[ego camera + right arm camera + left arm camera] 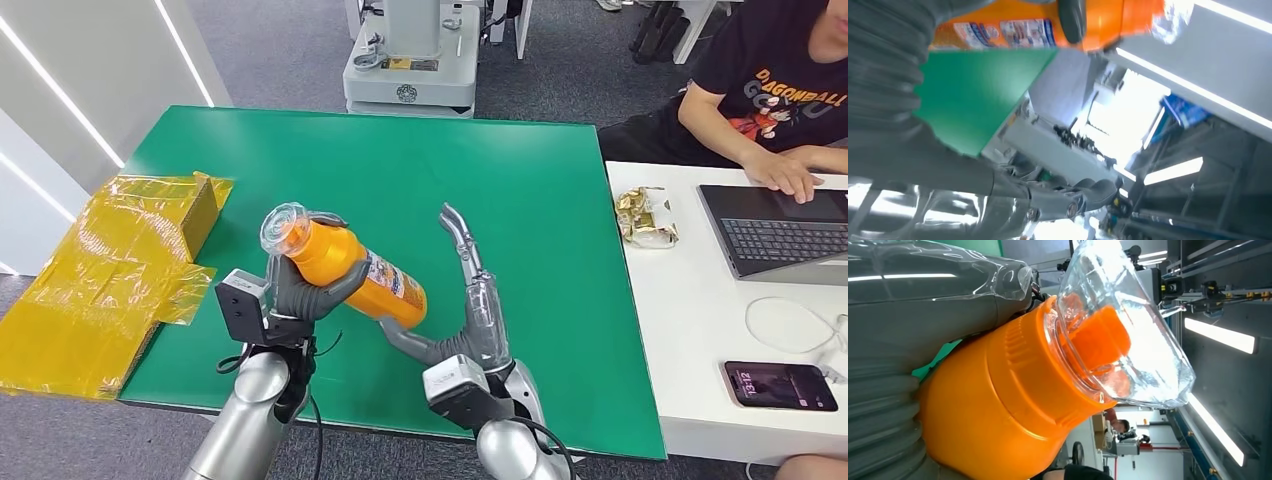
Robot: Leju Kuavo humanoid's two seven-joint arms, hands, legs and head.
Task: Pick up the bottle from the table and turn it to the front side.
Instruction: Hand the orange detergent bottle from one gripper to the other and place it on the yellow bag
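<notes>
The left hand [300,290] is clamped round the upper body of the orange bottle [350,265], holding it tilted above the green bench [540,200] with its clear cap toward the far left, likely so it can be rotated. The right hand [470,320] is empty, fingers apart and stretched forward, thumb at the bottle's base as the hand draws away. A yellow box [120,270] sits left; a person with a laptop [780,230] sits well right, nothing blocking.
</notes>
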